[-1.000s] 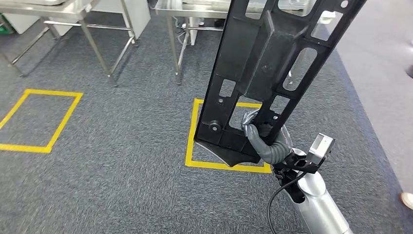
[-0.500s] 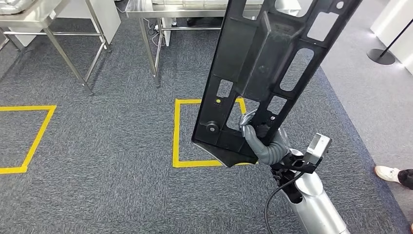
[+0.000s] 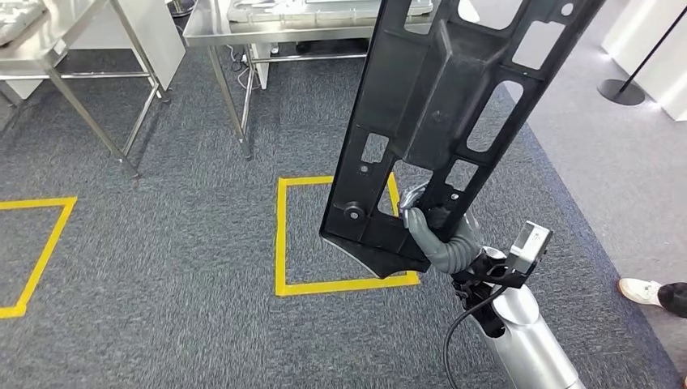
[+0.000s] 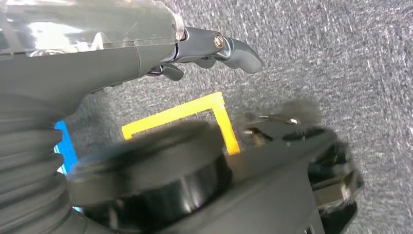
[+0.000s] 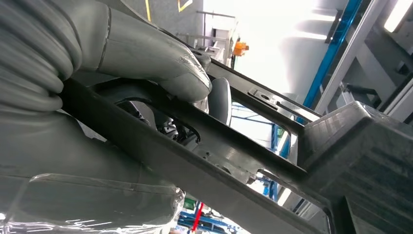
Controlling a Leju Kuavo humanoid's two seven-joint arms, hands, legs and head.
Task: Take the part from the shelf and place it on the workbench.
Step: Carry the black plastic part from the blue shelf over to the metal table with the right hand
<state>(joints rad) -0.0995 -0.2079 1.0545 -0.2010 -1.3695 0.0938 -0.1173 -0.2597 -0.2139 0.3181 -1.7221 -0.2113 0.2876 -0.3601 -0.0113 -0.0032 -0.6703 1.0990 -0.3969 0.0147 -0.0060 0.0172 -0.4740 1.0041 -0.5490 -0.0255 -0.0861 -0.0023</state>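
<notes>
The right robot hand (image 5: 97, 63) is seen wrapped around a bar of the black part (image 5: 234, 161), its grey thumb pressed onto the bar's upper face. Beyond the thumb, the part's ribbed block (image 5: 360, 156) is seen. Blue beams (image 5: 336, 53) are seen behind the part, against bright light.

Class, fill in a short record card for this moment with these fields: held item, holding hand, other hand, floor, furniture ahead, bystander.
held item: long black part with cut-out slots, carried nearly upright, tilted to the right at the top
holding hand: right robot hand grips the part near its lower end
other hand: left robot hand holds nothing, fingers curled in over the carpet
floor: grey carpet with yellow tape squares
furniture ahead: steel workbench beyond the nearer square
bystander: a person's shoe at the right edge
</notes>
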